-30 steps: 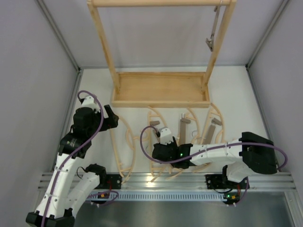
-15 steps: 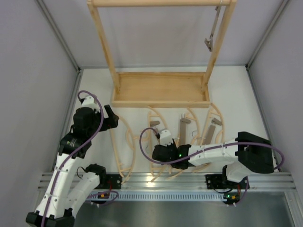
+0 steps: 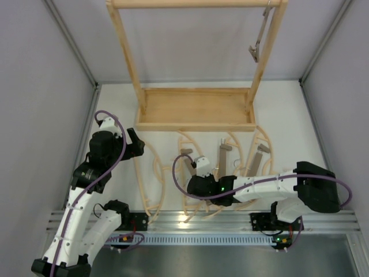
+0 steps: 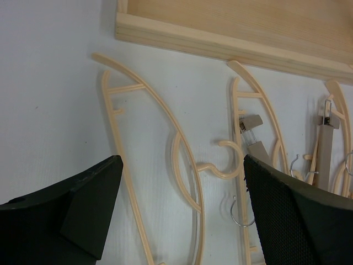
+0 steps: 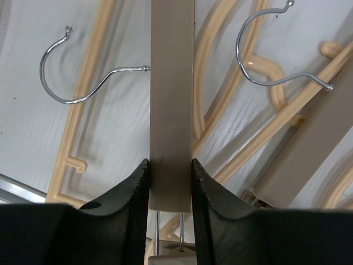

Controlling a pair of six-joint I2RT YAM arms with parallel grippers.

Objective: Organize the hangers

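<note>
Several hangers lie on the white table in front of the rack: pale curved coat hangers (image 3: 151, 179) and straight brown-grey clamp bars (image 3: 222, 156). My right gripper (image 5: 170, 165) is shut on one clamp bar (image 5: 172, 83), with both pads pressed against its sides near the end; its metal hook (image 5: 71, 83) sticks out to the left. In the top view that gripper (image 3: 195, 173) sits low over the middle of the pile. My left gripper (image 4: 182, 163) hangs open above a pale curved hanger (image 4: 149, 99) and touches nothing. Another clamp bar (image 3: 259, 40) hangs from the rack's right end.
The big pale wooden rack (image 3: 196, 109), with its tray base, stands at the back of the table. Grey walls close in on both sides. A metal rail (image 3: 202, 219) runs along the near edge, by the arm bases.
The right gripper's jaws have closed onto the clamp bar. The right arm has shifted slightly. The left arm has not moved.
</note>
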